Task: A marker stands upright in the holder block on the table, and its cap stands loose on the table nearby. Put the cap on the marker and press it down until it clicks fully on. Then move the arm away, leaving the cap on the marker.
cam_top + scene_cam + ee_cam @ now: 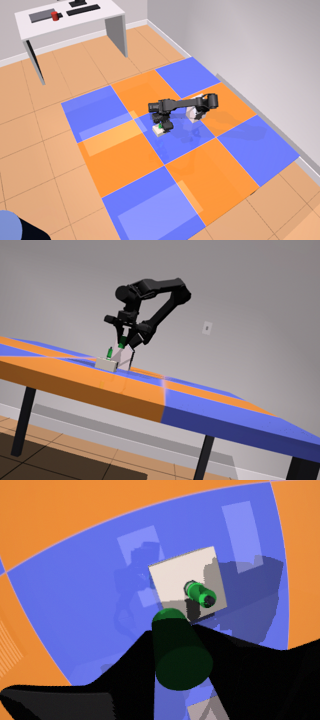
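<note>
A green marker point(109, 353) point(199, 592) point(160, 126) stands upright in a pale holder block point(105, 364) point(175, 571) point(156, 133) on the blue and orange table. My gripper point(123, 342) point(172, 634) point(165, 124) is shut on the dark green cap point(122, 342) point(179, 650). It holds the cap in the air, above the marker's tip and a little to its right in the exterior view. In the wrist view the cap hangs just short of the marker, not over it. The cap's open end points down.
The arm's white base point(191, 113) point(125, 357) stands right behind the block. The table's front edge point(77, 395) runs below the block. A white desk point(69, 19) with a red cup stands far off across the room.
</note>
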Robot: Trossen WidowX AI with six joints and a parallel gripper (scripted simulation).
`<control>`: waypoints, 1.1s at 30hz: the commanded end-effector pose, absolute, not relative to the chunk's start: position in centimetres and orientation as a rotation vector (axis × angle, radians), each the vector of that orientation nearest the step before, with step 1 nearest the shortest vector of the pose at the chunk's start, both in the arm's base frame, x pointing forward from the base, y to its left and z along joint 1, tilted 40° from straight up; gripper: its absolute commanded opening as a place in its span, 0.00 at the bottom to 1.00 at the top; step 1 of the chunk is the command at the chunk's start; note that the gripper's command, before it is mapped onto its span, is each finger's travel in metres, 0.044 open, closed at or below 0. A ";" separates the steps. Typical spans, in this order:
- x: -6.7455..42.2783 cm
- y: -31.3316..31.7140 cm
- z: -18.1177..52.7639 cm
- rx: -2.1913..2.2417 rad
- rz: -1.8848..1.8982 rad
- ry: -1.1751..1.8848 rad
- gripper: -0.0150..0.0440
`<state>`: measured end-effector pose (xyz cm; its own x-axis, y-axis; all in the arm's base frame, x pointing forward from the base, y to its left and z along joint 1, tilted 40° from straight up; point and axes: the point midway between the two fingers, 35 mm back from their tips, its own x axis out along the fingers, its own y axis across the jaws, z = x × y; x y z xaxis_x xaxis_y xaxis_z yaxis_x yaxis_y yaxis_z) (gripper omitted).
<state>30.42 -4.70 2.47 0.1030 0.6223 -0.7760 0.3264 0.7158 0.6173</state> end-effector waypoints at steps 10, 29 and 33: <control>30.2 -8.6 1.0 0.819 0.270 1.505 0.25; 30.6 -7.1 -0.8 0.819 0.270 1.505 0.25; 30.6 -6.7 -1.4 0.819 0.270 1.505 0.25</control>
